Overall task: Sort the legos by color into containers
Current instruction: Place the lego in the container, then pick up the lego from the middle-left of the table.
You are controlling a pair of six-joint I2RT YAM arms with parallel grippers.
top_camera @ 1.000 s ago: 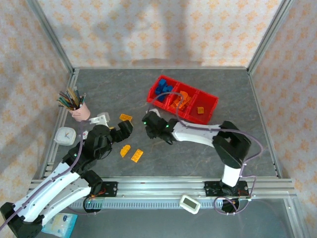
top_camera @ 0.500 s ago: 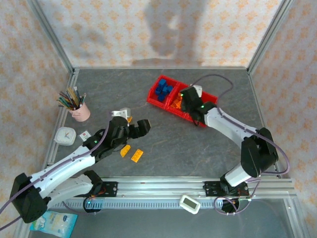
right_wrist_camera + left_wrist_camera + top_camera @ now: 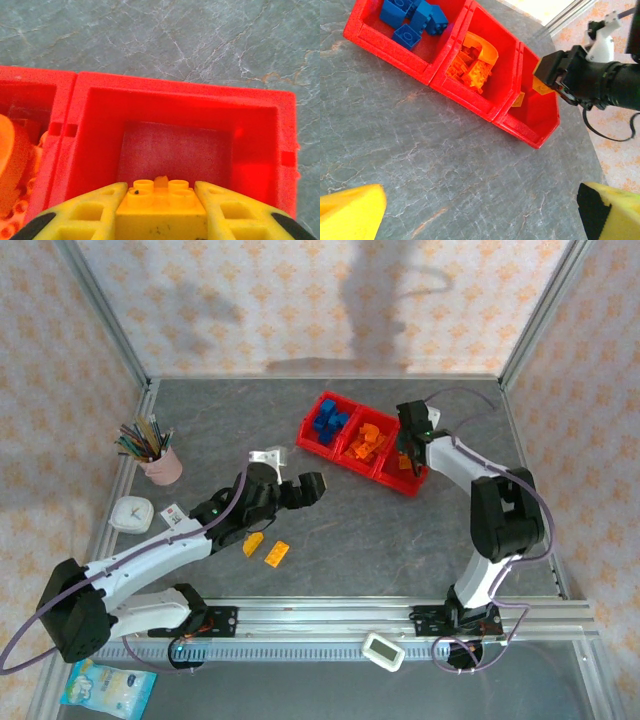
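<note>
The right gripper (image 3: 407,447), clamped on a yellow-orange studded plastic brick (image 3: 161,201) above the end compartment (image 3: 175,150) of the bright red plastic tray (image 3: 465,97), seems near its wall, so a drop could bounce out; the left gripper (image 3: 480,210) stands spread wide.

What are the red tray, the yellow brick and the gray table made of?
Red tray: probably moulded plastic, grainy matte walls. Yellow brick: smooth hard plastic, moulded studs. Table: grey veined surface, stone or a marble-look print; can't tell which.
</note>
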